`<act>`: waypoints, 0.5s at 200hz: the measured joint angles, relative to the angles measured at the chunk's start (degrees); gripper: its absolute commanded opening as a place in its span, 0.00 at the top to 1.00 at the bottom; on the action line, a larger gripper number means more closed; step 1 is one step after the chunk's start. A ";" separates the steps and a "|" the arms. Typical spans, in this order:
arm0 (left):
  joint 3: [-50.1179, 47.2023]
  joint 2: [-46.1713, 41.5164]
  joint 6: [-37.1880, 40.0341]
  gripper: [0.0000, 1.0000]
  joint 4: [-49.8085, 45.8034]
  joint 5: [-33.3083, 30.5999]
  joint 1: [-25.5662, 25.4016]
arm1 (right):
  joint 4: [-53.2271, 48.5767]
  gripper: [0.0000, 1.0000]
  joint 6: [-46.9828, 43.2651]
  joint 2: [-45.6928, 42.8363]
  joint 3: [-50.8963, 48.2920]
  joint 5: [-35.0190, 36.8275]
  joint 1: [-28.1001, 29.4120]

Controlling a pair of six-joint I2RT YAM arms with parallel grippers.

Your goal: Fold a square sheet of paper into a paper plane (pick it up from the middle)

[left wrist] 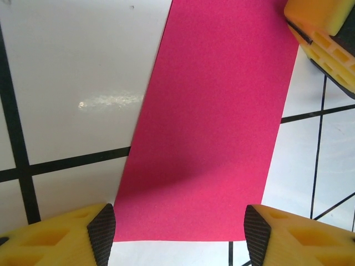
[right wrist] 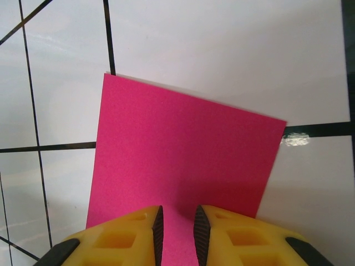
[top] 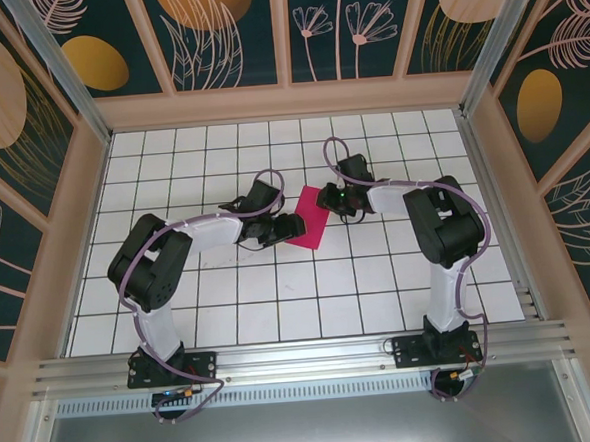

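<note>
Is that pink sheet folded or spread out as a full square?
Folded, it seems: the sheet lies flat as a narrow rectangle, not a square.

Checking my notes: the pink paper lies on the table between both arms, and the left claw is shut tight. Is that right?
No. The left claw is wide open, its fingers standing either side of the paper; the left wrist view shows it. The rest holds.
</note>
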 measured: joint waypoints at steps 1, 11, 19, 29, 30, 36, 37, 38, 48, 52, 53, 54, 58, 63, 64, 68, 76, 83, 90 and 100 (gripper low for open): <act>0.02 0.00 0.00 0.34 -0.02 -0.09 0.00 | 0.02 0.73 -0.02 0.00 -0.02 -0.04 -0.02; 0.24 0.00 0.17 0.34 -0.59 -0.94 -0.04 | 0.50 0.73 0.07 -0.04 -0.31 -0.46 -0.22; 0.39 0.00 0.24 0.34 -0.98 -1.33 -0.07 | 0.90 0.73 0.28 -0.04 -0.52 -0.70 -0.33; 0.63 0.00 0.31 0.34 -1.44 -1.77 -0.22 | 1.14 0.73 0.50 -0.07 -0.61 -0.96 -0.44; 0.66 0.00 0.31 0.34 -1.53 -1.86 -0.22 | 1.14 0.73 0.50 -0.07 -0.61 -1.01 -0.44; 0.81 0.00 0.42 0.34 -1.79 -2.21 -0.28 | 1.20 0.73 0.66 -0.07 -0.63 -1.14 -0.50; 0.85 0.00 0.39 0.34 -1.84 -2.29 -0.31 | 1.22 0.73 0.66 -0.07 -0.66 -1.16 -0.48; 0.85 0.00 0.42 0.34 -1.86 -2.32 -0.31 | 1.25 0.73 0.66 -0.07 -0.68 -1.18 -0.50; 1.18 0.07 0.46 0.34 -2.38 -2.84 -0.44 | 1.40 0.73 0.70 -0.07 -0.72 -1.38 -0.55; 1.33 0.09 0.48 0.34 -2.60 -2.95 -0.50 | 1.42 0.73 0.79 -0.07 -0.74 -1.44 -0.57; 1.38 0.11 0.48 0.34 -2.67 -2.97 -0.52 | 1.44 0.73 0.81 -0.07 -0.74 -1.49 -0.57; 1.44 0.13 0.52 0.34 -2.78 -3.02 -0.55 | 1.46 0.73 0.83 -0.07 -0.74 -1.49 -0.57; 1.60 0.20 0.63 0.34 -2.95 -3.21 -0.61 | 1.51 0.73 0.85 -0.07 -0.76 -1.53 -0.59; 1.84 0.35 0.68 0.35 -3.13 -3.39 -0.72 | 1.55 0.73 0.85 -0.07 -0.81 -1.62 -0.66; 1.90 0.37 0.68 0.35 -3.17 -3.39 -0.76 | 1.55 0.73 0.85 -0.07 -0.81 -1.64 -0.66; 2.03 0.50 0.72 0.35 -3.21 -3.41 -0.87 | 1.64 0.73 0.87 -0.07 -0.85 -1.73 -0.68; 2.36 0.81 0.87 0.35 -3.23 -3.50 -1.07 | 1.70 0.73 0.87 -0.07 -0.90 -1.86 -0.76; 2.75 1.18 0.96 0.35 -3.39 -3.56 -1.29 | 1.70 0.73 0.87 -0.04 -0.90 -1.97 -0.79; 3.13 1.44 1.09 0.35 -3.65 -3.58 -1.38 | 1.70 0.73 0.87 -0.04 -0.90 -2.03 -0.81; 3.56 1.73 1.27 0.36 -3.87 -3.37 -1.38 | 1.73 0.73 0.87 -0.04 -0.90 -2.10 -0.81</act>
